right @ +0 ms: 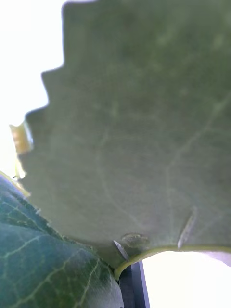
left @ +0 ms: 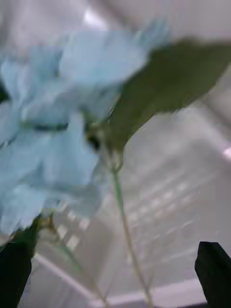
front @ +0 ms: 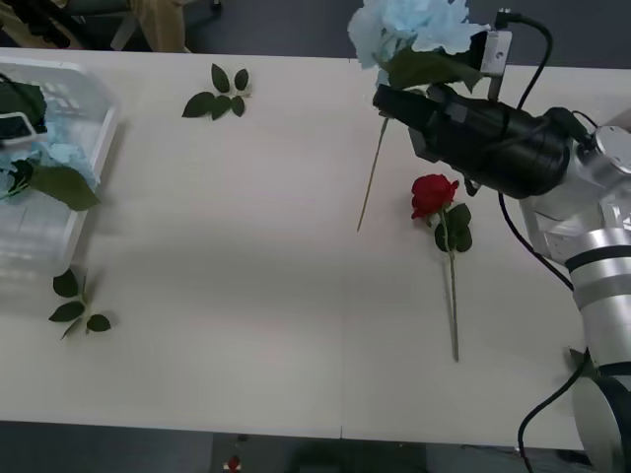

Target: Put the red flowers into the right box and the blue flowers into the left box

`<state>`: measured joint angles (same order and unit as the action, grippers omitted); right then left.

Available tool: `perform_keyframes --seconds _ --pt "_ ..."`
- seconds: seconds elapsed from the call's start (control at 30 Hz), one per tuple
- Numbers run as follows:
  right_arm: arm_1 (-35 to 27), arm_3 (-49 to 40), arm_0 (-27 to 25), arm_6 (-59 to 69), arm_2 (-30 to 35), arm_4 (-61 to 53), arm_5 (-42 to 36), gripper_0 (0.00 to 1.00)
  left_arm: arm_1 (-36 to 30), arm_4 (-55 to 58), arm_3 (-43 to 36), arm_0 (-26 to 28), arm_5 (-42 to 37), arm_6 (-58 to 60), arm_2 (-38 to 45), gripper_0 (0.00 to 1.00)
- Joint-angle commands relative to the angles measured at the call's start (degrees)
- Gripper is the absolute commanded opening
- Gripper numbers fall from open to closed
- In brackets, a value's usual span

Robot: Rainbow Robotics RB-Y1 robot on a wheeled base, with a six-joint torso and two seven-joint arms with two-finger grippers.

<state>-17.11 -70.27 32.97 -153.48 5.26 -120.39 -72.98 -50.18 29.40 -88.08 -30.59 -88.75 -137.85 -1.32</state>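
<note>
leaf blocks right wrist cam; right fingers pinch blue flower, top cut off.

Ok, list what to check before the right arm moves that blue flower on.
1. Blue flower up at the right hand: ok.
2. Its stem off the table: cannot tell; the tip hangs low.
3. Red rose apart from that stem: ok, it lies beside it on the table.
4. Room in the left box: ok, bare ribbed floor beside the boxed flowers.
5. Left hand out of the box: not ok, it is open over the box floor and may block the drop.
</note>
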Motion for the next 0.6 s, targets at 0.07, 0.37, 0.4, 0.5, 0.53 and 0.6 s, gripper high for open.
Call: perform_keyframes --seconds 0.07,0.37,0.4,0.5,0.53,0.6 --pt "0.68 -1.63 3.33 -1.52 -3.06 -0.46 3.63 0.0 5.18 11.65 -5.17 -0.61 0.68 5.75 0.88 1.0" --pt "2.17 -1.63 4.74 -1.52 -4.2 -1.69 5.04 0.0 11.86 33.18 -4.82 0.26 9.03 7.42 0.97 1.0" --pt "2.35 -1.71 4.83 -1.52 -4.2 -1.77 5.04 0.0 12.3 34.68 -3.94 0.35 9.73 7.42 0.88 1.0" --pt "2.43 -1.71 5.0 -1.52 -4.2 -2.48 5.04 0.0 14.67 42.94 0.99 0.35 12.98 5.31 0.71 1.0" --pt "2.43 -1.71 5.0 -1.52 -4.2 -2.48 5.04 0.0 15.29 45.57 2.39 0.35 14.04 3.28 0.79 1.0" --pt "2.43 -1.63 4.91 -1.52 -4.2 -2.48 5.04 0.0 16.16 50.14 5.03 0.35 15.71 -0.76 0.71 1.0"
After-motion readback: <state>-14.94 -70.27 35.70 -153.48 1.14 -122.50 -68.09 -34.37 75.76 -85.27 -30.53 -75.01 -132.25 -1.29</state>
